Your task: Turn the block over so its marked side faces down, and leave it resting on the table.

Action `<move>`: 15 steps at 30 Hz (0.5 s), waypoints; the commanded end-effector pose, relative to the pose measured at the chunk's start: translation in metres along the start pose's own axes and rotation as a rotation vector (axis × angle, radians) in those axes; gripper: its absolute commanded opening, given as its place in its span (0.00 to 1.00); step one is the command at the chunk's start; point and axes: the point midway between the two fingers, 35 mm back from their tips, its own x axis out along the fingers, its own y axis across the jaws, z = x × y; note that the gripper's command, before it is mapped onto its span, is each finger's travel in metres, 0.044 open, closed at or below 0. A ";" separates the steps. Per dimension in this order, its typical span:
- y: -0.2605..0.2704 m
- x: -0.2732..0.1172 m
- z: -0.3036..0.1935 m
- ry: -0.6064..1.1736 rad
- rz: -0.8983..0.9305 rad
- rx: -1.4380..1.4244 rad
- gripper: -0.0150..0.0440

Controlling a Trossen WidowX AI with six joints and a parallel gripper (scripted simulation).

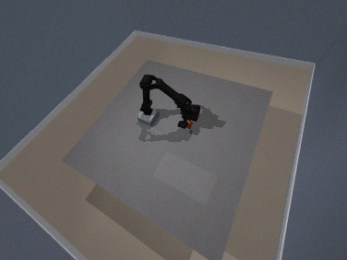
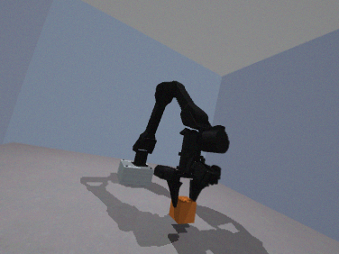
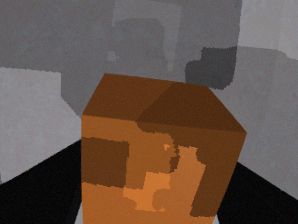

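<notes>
The orange block (image 1: 189, 124) (image 2: 183, 213) (image 3: 106, 160) is between the two black fingers of my gripper (image 2: 184, 203) (image 3: 153, 157), which is shut on it from two opposite sides. The fingers point down and grip the block's upper part. In the exterior view the block looks upright and slightly off the table (image 1: 111, 147) (image 2: 50, 216), with dark shadow just below it. In the wrist view one broad face and a darker side face show, crossed by patches of shadow and light. I cannot tell which side is the marked one.
The arm's pale base box (image 1: 147, 118) (image 2: 135, 174) stands behind the block. A lighter rectangular patch (image 1: 185, 177) lies on the table in the top view. The arm's shadow falls around the block.
</notes>
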 end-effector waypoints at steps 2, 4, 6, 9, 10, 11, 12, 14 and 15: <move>0.000 0.002 -0.001 -0.065 -0.005 -0.001 0.25; 0.000 0.002 -0.001 -0.098 -0.005 -0.002 0.25; 0.000 0.003 -0.001 -0.130 -0.006 -0.002 0.25; 0.000 0.003 -0.002 -0.179 -0.006 -0.002 0.25; 0.000 0.003 -0.002 -0.195 -0.006 -0.002 0.25; 0.000 0.004 -0.002 -0.211 -0.005 -0.002 0.25; 0.000 0.003 -0.002 -0.227 -0.005 -0.002 0.25; 0.000 0.003 -0.003 -0.259 -0.005 -0.001 0.25; 0.000 0.003 -0.004 -0.275 -0.005 -0.001 0.25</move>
